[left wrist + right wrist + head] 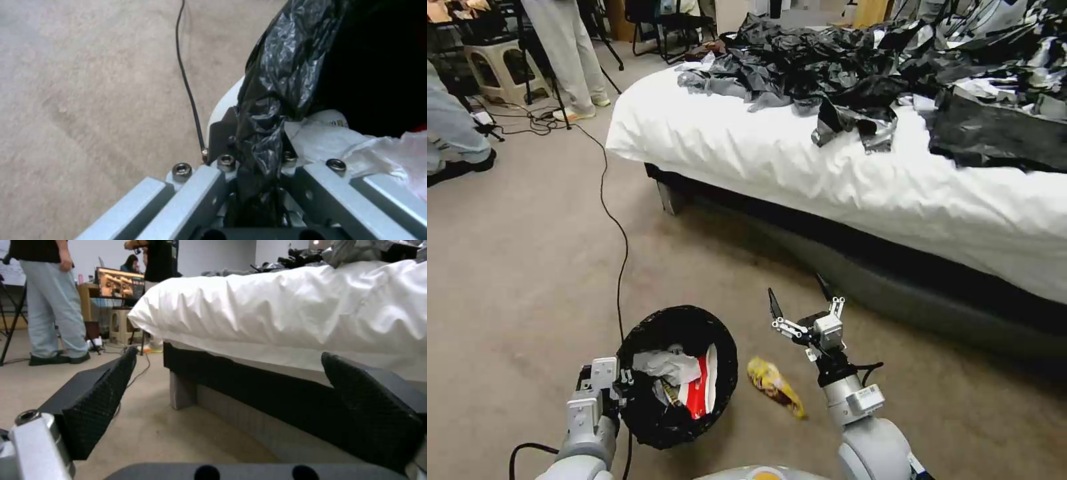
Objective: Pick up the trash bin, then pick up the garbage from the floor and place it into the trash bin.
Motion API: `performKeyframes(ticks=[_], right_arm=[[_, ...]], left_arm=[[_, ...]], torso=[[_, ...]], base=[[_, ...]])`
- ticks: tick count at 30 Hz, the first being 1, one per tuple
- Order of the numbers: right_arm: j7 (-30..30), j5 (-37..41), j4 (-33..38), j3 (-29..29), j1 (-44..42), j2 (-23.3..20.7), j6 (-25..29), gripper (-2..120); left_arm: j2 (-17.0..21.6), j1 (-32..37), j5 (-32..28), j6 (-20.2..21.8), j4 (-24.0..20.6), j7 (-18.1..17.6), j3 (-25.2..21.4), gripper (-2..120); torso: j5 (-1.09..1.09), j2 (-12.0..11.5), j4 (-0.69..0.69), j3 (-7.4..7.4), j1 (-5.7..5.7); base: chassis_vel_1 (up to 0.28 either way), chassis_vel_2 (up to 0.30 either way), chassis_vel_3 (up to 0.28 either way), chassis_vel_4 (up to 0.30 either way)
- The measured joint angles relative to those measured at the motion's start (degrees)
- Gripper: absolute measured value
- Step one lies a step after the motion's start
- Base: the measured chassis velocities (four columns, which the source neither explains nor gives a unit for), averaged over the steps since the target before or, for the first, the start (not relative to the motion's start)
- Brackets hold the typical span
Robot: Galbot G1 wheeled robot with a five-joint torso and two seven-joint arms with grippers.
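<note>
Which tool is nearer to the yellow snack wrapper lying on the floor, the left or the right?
Right. The right tool hangs open above the carpet, just beyond the yellow snack wrapper. The left tool is shut on the trash bin rim, with the bin between it and the wrapper.

Trash bin [654,427] left of wrapper [775,385] on floor, bed [827,173] behind w/ bags [854,73] on it

I can read no text, label, brand or number anywhere around me. The red-and-white carton [699,390] in the trash bin [720,347] and the yellow snack wrapper [775,387] on the floor carry print too blurred to make out, and so does the lit screen [119,283] far behind the bed
</note>
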Motion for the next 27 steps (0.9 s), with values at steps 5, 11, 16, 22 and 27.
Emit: performKeyframes(ticks=[5, 11, 16, 22, 27], right_arm=[[0.0, 0.0, -0.2, 0.1, 0.5, 0.0, 0.1, 100], [0.1, -0.5, -0.6, 0.2, 1.6, -0.6, -0.2, 100], [0.2, -0.4, -1.9, -0.2, 4.3, -1.9, -3.5, 100], [0.4, 2.9, -4.4, -2.9, 8.4, -3.0, -8.4, 100], [0.1, 7.4, -6.9, -5.9, 12.2, -4.5, -16.1, 100]], left_arm=[[0.0, -0.2, 0.0, 0.0, 0.0, 0.0, 0.0, 0], [0.1, -0.3, -0.2, 0.1, 0.0, 0.0, -0.2, 0], [0.2, -0.3, -0.2, 0.2, -0.1, 0.0, -0.2, 0], [0.2, -0.1, -0.2, 0.2, -0.2, 0.0, -0.2, 0], [0.1, -0.1, -0.1, 0.2, -0.3, 0.0, -0.2, 0]], torso=[[0.0, 0.0, 0.0, 0.01, 0.01], [0.01, 0.0, 0.0, 0.02, 0.01], [0.0, 0.0, -0.01, 0.01, 0.01], [0.01, 0.0, 0.0, 0.02, 0.01], [0.01, 0.0, 0.0, 0.02, 0.01]], base=[[0.028, -0.022, -0.029, 0.023], [0.0, 0.0, 0.0, 0.0], [0.0, 0.0, 0.0, 0.0], [0.0, 0.0, 0.0, 0.0], [0.0, 0.0, 0.0, 0.0]])
